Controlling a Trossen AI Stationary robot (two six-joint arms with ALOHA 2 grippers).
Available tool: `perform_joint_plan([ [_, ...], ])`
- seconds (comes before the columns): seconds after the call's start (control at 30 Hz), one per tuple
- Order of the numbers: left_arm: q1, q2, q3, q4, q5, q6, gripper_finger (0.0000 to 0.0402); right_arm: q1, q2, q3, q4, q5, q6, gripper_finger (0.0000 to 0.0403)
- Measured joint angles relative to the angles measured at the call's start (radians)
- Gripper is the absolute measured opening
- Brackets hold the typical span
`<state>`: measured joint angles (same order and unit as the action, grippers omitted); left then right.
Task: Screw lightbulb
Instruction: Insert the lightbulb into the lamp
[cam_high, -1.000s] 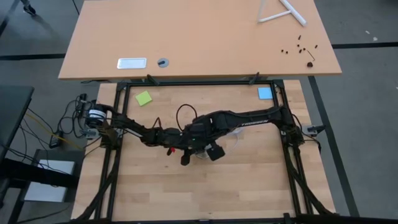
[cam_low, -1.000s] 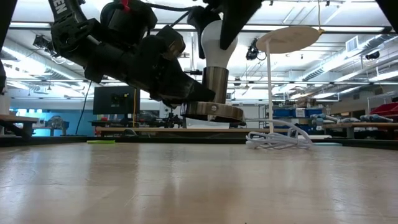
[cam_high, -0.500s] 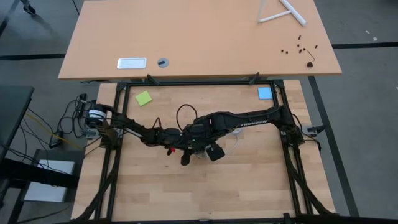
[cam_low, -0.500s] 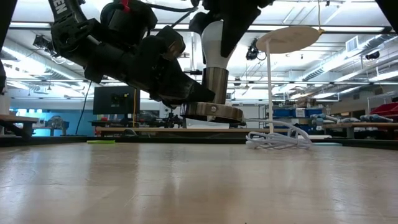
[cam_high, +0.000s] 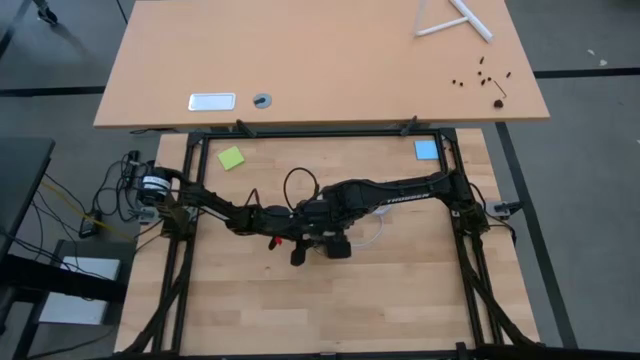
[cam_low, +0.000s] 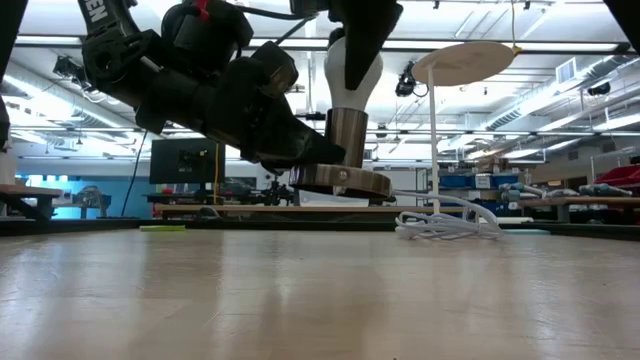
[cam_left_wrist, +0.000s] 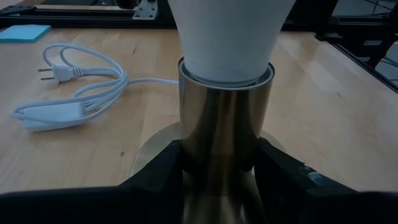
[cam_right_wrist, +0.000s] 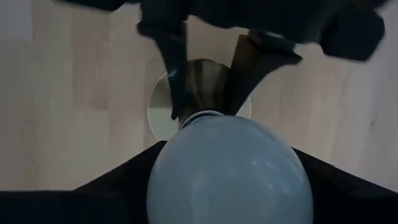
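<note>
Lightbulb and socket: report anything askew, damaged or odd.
Nothing stands out. The white frosted lightbulb sits upright in the brass cylindrical socket, held by the right gripper. The left gripper clamps the socket. The white cord lies loosely coiled.

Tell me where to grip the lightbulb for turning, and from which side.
Grip the lightbulb on its white globe, from straight above: it stands upright in the brass socket, so a top approach lines up with the screw axis. The right gripper already clasps the globe that way. The left gripper clamps the socket barrel from the side, leaving only the globe free.
</note>
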<state>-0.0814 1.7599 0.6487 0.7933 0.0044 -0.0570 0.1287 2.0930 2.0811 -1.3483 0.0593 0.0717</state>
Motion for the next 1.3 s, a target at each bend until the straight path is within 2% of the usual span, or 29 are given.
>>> perform_joint_plan([
  [0.23,0.0,0.0,0.0,0.001,0.003,-0.001,0.0159,-0.002,0.0,0.0,-0.006,-0.006,0.402,0.0271],
  [0.37,-0.001,0.0,0.0,0.003,0.015,-0.004,0.0159,-0.014,0.0,0.0,-0.011,-0.073,0.601,0.0278],
  [0.47,-0.001,0.0,0.0,0.01,0.004,0.003,0.0159,-0.024,0.0,0.0,0.0,-0.126,0.663,0.0291],
  [0.8,0.0,0.0,0.0,0.011,-0.003,0.004,0.0159,-0.038,0.0,0.015,-0.003,-0.171,0.535,0.0312],
  [1.17,0.001,-0.001,0.001,0.007,-0.007,0.0,0.0159,-0.044,-0.003,0.073,-0.076,-0.142,0.22,0.0313],
  [1.3,0.001,-0.001,0.001,0.004,-0.006,0.0,0.0159,-0.044,-0.003,0.073,-0.077,-0.135,0.039,0.0315],
])
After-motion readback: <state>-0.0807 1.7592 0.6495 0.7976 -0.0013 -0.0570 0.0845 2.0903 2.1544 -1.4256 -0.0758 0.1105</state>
